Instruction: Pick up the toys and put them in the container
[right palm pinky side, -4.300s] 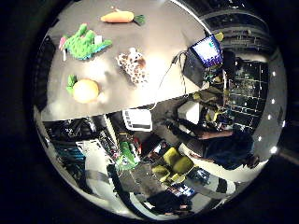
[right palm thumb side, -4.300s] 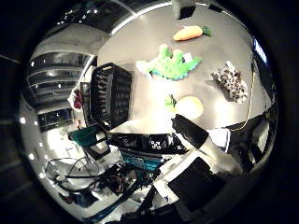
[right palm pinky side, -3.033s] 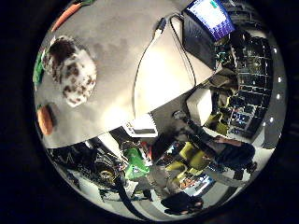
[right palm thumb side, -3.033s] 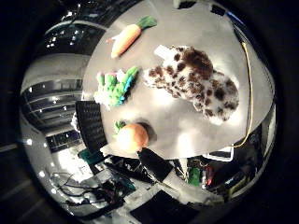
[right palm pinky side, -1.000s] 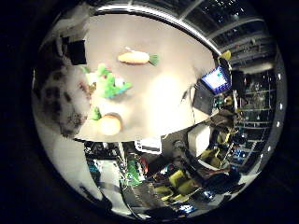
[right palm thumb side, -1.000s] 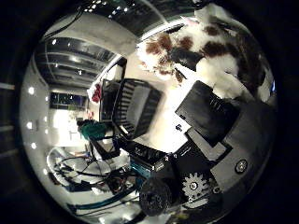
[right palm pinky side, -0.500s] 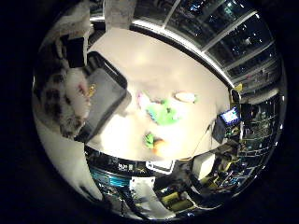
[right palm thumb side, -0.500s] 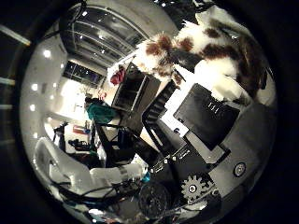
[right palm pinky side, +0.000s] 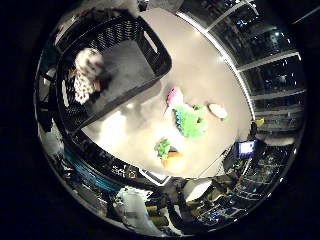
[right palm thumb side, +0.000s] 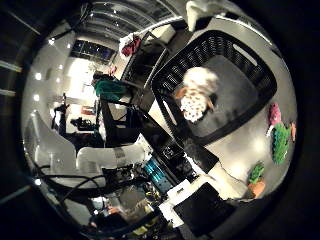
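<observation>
A brown-spotted white plush toy (right palm thumb side: 197, 97) is inside the black mesh basket (right palm pinky side: 150, 55), free of my hand and some way below the palm. Whether it rests on the basket floor I cannot tell. Only a black and white part of my hand (right palm thumb side: 205, 210) shows at the view's edge, with its fingers drawn back and holding nothing. On the white table (right palm pinky side: 200, 70) beside the basket lie a green plush with a pink end (right palm pinky side: 189, 117), a pale carrot toy (right palm pinky side: 217, 111) and an orange round toy with green leaves (right palm pinky side: 170, 157).
The basket stands at one end of the table, near its edge. A laptop with a lit screen (right palm pinky side: 246, 148) sits by the table's far corner. Chairs, racks and equipment fill the room around (right palm thumb side: 110, 90).
The spotted plush was held close against the palm; now it is out of my fingers and down in the basket. The camera has swung over the basket.
</observation>
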